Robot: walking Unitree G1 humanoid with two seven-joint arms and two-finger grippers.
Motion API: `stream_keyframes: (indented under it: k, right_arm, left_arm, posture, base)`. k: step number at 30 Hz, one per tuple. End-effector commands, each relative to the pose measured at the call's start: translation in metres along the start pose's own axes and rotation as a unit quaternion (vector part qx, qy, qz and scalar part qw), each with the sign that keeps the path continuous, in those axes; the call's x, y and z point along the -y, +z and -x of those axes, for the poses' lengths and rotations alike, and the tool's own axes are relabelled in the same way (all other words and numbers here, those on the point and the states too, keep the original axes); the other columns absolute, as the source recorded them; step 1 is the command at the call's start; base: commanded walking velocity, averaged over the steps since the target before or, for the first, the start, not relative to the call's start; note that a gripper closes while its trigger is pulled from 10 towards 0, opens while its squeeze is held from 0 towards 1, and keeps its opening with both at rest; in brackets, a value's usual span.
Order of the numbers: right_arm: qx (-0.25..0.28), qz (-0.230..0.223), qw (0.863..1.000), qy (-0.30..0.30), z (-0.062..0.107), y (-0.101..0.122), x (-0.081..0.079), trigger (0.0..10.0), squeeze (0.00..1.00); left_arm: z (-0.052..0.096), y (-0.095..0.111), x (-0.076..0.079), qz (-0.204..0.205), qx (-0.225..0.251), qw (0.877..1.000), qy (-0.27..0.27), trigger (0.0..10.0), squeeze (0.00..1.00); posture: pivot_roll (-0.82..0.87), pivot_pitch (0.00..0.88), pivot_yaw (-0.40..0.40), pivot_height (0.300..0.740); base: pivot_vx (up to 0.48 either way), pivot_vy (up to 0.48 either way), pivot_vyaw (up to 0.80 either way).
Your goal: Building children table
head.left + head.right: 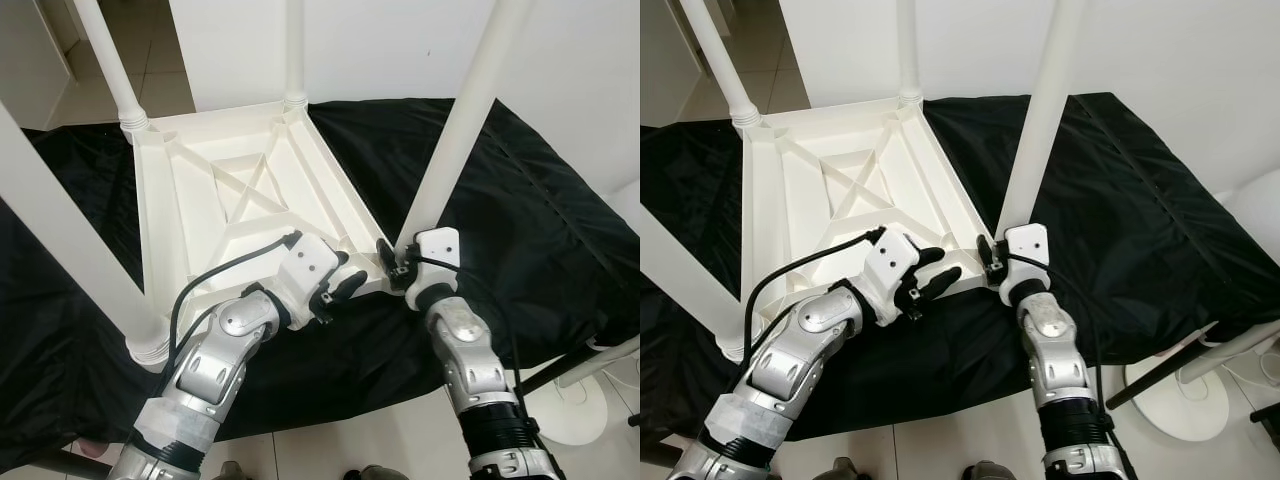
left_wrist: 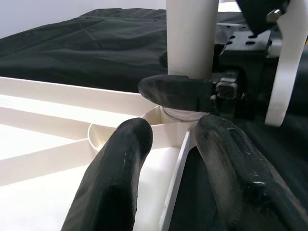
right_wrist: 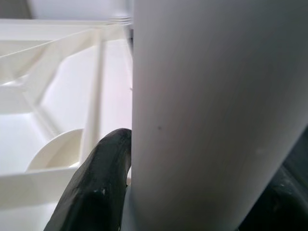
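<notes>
Left eye view shows a white plastic children's table [image 1: 240, 190] lying upside down on a black cloth [image 1: 520, 220] that covers the work surface, its ribbed underside facing up with an X-shaped brace at the middle. Four white legs rise from its corners: a far-left leg [image 1: 112, 65], a far-right leg [image 1: 294, 50], a near-left leg [image 1: 70, 250] running up past the frame's left edge, and a near-right leg [image 1: 462, 125] that leans slightly to the right as it goes up.

The right gripper [image 1: 392, 262] sits at the base of the near-right leg, just above the corner socket. In the right wrist view the leg [image 3: 202, 115] stands between the two black fingers [image 3: 96, 187], one finger pressed against its side and the other just visible on the opposite side, so the fingers are closed around the leg.

The left gripper [image 1: 345, 287] rests at the near edge of the tabletop, just beside that same corner. In the left wrist view its fingers [image 2: 115, 178] are spread apart, straddling the thin white rim of the tabletop [image 2: 57, 144], one finger inside over the underside and the other outside over the black cloth; they grip nothing. Ahead of them in that view, the right gripper's finger [image 2: 178, 91] wraps across the bottom of the leg [image 2: 192, 38] where it meets the round socket [image 2: 120, 130].

A white stand base [image 1: 580, 405] sits on the tiled floor at the lower right.
</notes>
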State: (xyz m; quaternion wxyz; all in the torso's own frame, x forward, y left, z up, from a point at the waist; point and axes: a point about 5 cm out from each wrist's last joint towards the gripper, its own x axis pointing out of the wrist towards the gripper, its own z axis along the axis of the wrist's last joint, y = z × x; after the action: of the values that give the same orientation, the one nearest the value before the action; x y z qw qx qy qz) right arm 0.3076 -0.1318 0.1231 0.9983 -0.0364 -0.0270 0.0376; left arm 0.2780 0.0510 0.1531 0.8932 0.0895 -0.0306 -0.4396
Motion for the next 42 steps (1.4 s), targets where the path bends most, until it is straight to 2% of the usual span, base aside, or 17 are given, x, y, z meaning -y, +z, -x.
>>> stream_keyframes:
  k: [1,3,5,10,11,20,23,26,27,29,30,35,42]
  right_arm:
    - [-0.055,-0.017,0.997,-0.048,0.008,-0.02,-0.003,10.0,0.0]
    - [-0.05,-0.044,0.997,-0.041,0.008,-0.017,-0.013,10.0,0.0]
    - [-0.046,-0.056,0.997,-0.035,0.007,-0.015,-0.017,10.0,0.0]
    - [-0.037,-0.063,0.997,-0.033,0.008,-0.008,-0.015,10.0,0.0]
    - [-0.026,-0.071,0.997,-0.02,0.009,-0.005,-0.013,10.0,1.0]
    - [0.0,-0.075,0.997,0.005,0.012,0.003,-0.009,10.0,1.0]
    - [0.024,-0.064,0.997,0.034,0.017,0.008,0.003,10.0,1.0]
    - [0.022,-0.056,0.995,0.076,0.021,0.006,0.009,10.0,0.99]
    - [0.023,-0.054,0.995,0.084,0.021,0.006,0.01,10.0,0.0]
    - [0.029,-0.032,0.99,0.137,0.022,0.007,0.02,10.0,0.0]
    - [0.029,-0.032,0.99,0.137,0.022,0.007,0.02,10.0,0.0]
    - [0.035,0.012,0.978,0.204,0.016,0.015,0.041,10.0,0.0]
    - [0.021,0.041,0.96,0.275,0.004,0.015,0.044,10.0,0.0]
  left_arm:
    - [0.0,0.0,0.003,0.0,-0.002,1.0,-0.015,10.0,0.0]
    - [0.0,0.001,0.003,0.0,-0.001,1.0,-0.015,10.0,0.0]
    - [0.0,0.001,0.003,0.0,-0.001,1.0,-0.015,10.0,0.0]
    - [0.0,0.001,0.005,0.001,0.0,1.0,-0.016,10.0,0.0]
    - [0.0,0.001,0.004,0.001,0.0,1.0,-0.017,10.0,0.0]
    - [0.0,0.001,0.003,-0.001,0.001,1.0,-0.017,10.0,0.0]
    - [0.0,0.002,0.004,-0.001,0.001,1.0,-0.018,10.0,0.0]
    - [0.0,0.002,0.003,-0.002,0.001,1.0,-0.019,10.0,0.0]
    - [0.0,0.002,0.003,-0.002,0.001,1.0,-0.018,10.0,0.0]
    - [-0.001,0.003,0.001,-0.001,0.002,1.0,-0.018,10.0,0.0]
    - [-0.001,0.003,0.001,-0.001,0.002,1.0,-0.018,10.0,0.0]
    - [-0.001,0.004,0.001,-0.002,0.004,1.0,-0.02,10.0,0.0]
    - [-0.002,0.005,0.001,-0.001,0.005,1.0,-0.02,10.0,0.0]
  posture:
    - [-0.09,0.027,0.016,0.74]
    - [-0.09,0.026,0.015,0.74]
    - [-0.09,0.026,0.015,0.74]
    - [-0.09,0.022,0.015,0.74]
    - [-0.09,0.021,0.016,0.74]
    - [-0.09,0.021,0.014,0.74]
    - [-0.09,0.021,0.014,0.74]
    - [-0.09,0.021,0.014,0.74]
    - [-0.09,0.021,0.014,0.74]
    - [-0.09,0.025,0.027,0.74]
    - [-0.09,0.025,0.027,0.74]
    - [-0.1,0.031,0.026,0.74]
    - [-0.09,0.029,0.027,0.74]
  base:
    - [0.0,0.0,0.0]
    - [0.0,0.0,0.0]
    - [0.0,0.0,0.0]
    - [0.0,0.0,0.0]
    - [0.0,0.0,0.0]
    - [0.0,0.0,0.0]
    - [0.0,0.0,0.0]
    - [0.0,0.0,0.0]
    - [0.0,0.0,0.0]
    - [0.0,0.0,0.0]
    - [0.0,0.0,0.0]
    - [0.0,0.0,0.0]
    - [0.0,0.0,0.0]
